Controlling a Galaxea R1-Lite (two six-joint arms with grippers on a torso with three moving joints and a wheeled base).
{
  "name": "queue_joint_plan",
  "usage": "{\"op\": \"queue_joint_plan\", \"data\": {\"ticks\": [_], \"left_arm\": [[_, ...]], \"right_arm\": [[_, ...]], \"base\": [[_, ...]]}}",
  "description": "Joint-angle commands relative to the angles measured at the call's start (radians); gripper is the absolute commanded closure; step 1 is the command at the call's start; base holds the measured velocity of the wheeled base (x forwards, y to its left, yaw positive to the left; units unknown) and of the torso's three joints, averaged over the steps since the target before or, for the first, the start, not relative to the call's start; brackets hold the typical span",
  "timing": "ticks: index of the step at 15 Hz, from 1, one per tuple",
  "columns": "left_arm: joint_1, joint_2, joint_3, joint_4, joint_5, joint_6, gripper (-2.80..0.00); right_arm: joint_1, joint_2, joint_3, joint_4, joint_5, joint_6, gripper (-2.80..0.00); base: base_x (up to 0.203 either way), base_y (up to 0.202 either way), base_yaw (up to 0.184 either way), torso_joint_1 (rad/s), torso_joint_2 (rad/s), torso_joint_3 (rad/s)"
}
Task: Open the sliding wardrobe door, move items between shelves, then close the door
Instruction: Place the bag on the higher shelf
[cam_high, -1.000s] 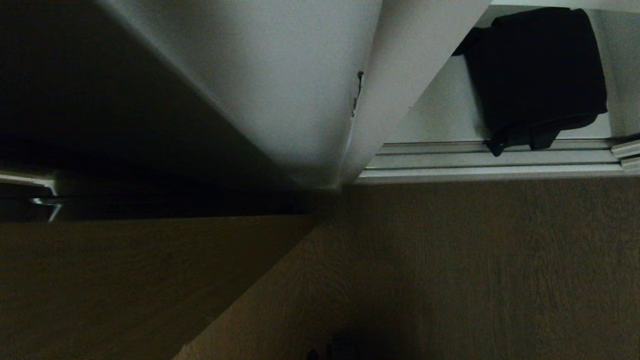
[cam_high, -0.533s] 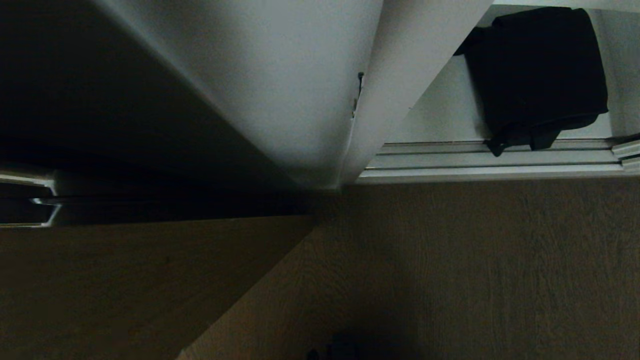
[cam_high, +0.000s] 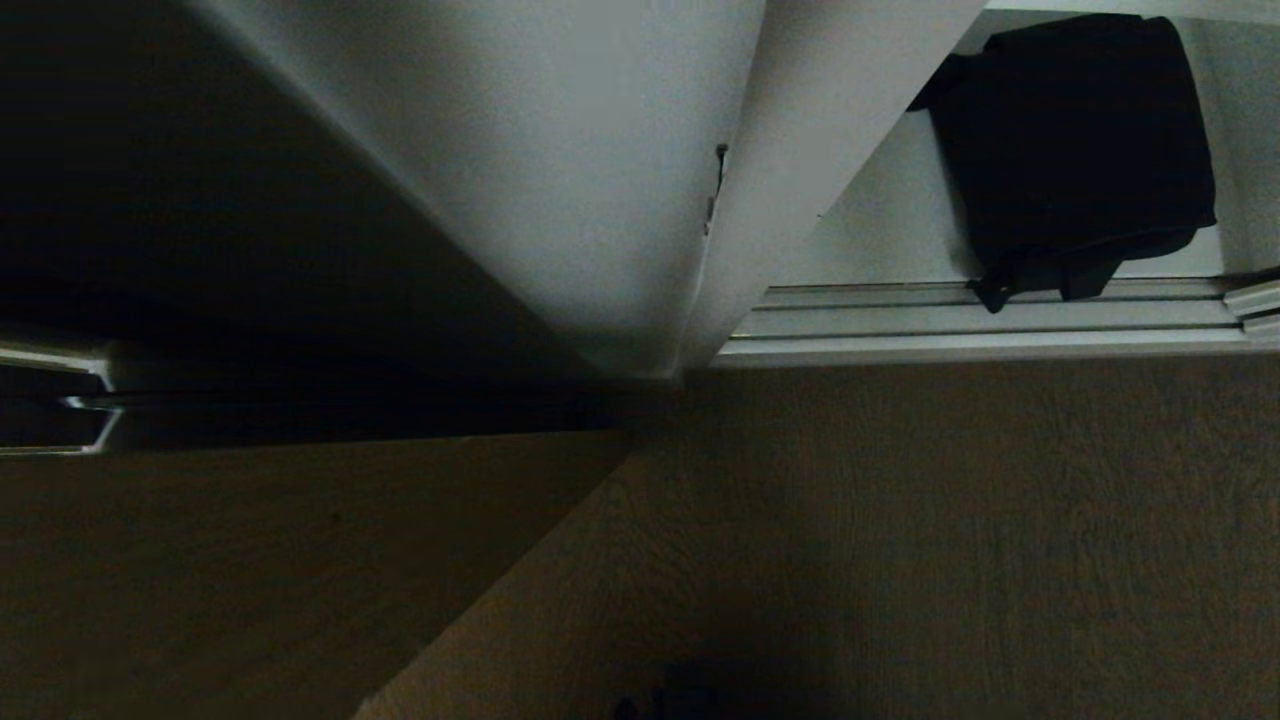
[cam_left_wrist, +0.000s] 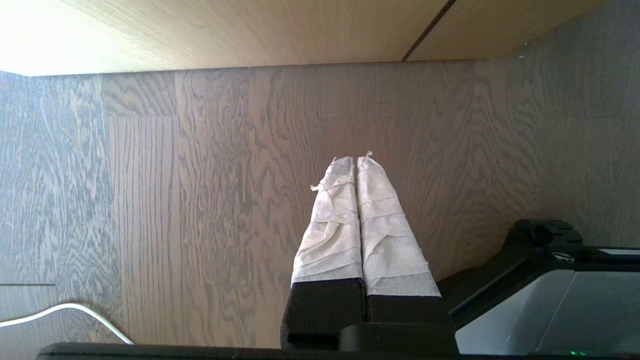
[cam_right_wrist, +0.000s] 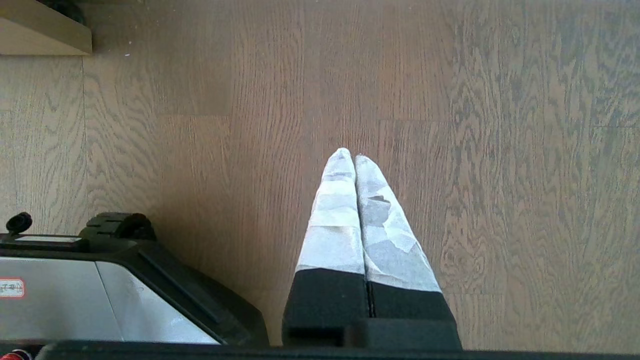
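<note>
In the head view a black fabric bundle (cam_high: 1075, 140) lies on a white shelf (cam_high: 880, 240) in the open compartment at the upper right. Its straps hang over the silver rails (cam_high: 980, 320). A tall pale panel (cam_high: 560, 150), seemingly the sliding wardrobe door, stands to the left of that opening. Neither gripper shows in the head view. My left gripper (cam_left_wrist: 356, 159) is shut and empty, pointing at the wooden floor. So is my right gripper (cam_right_wrist: 350, 154). Both hang beside the robot's base, away from the wardrobe.
Wood-grain floor (cam_high: 950, 540) runs in front of the rails. A tan wood panel (cam_high: 250, 560) fills the lower left. The robot's base (cam_left_wrist: 550, 295) (cam_right_wrist: 100, 290) sits close to each gripper. A white cable (cam_left_wrist: 65, 309) lies on the floor, and a light wooden edge (cam_right_wrist: 40, 35) stands nearby.
Almost nothing differs. A slim silver edge at the far left of the head view shows slightly more than a second ago. The bundle has not moved.
</note>
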Motion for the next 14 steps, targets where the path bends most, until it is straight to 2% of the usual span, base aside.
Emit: {"op": "queue_joint_plan", "data": {"ticks": [1, 14], "left_arm": [[0.000, -0.001, 0.000, 0.000, 0.000, 0.000, 0.00], [0.000, -0.001, 0.000, 0.000, 0.000, 0.000, 0.00]], "right_arm": [[0.001, -0.003, 0.002, 0.000, 0.000, 0.000, 0.00], [0.001, -0.003, 0.002, 0.000, 0.000, 0.000, 0.00]], "base": [[0.000, 0.000, 0.000, 0.000, 0.00, 0.000], [0.000, 0.000, 0.000, 0.000, 0.00, 0.000]]}}
